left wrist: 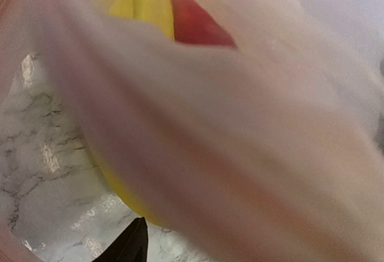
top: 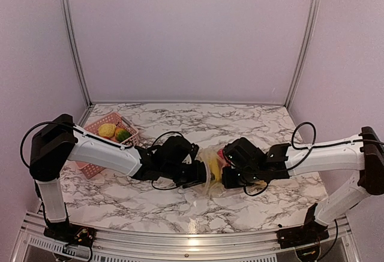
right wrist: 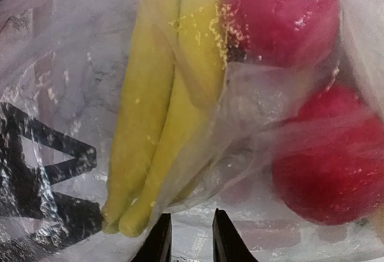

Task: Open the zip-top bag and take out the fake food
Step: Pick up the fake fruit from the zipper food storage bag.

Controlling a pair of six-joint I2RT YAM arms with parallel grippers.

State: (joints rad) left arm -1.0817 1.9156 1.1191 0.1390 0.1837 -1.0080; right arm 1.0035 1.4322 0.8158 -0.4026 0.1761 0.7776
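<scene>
- bag film of the zip-top bag (left wrist: 240, 154) smothers my left gripper (top: 200, 174); i cannot tell its spread.
- both arms stretch low and inward, wrists nearly meeting.
- right gripper (right wrist: 187, 241) is nearly closed at the film; grip unclear.
- fake food (right wrist: 162, 106) lies just ahead, inside the bag.

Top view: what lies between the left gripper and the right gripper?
The zip-top bag fills that gap, with yellow bananas and a red-pink piece inside it. The top external view shows this.
</scene>
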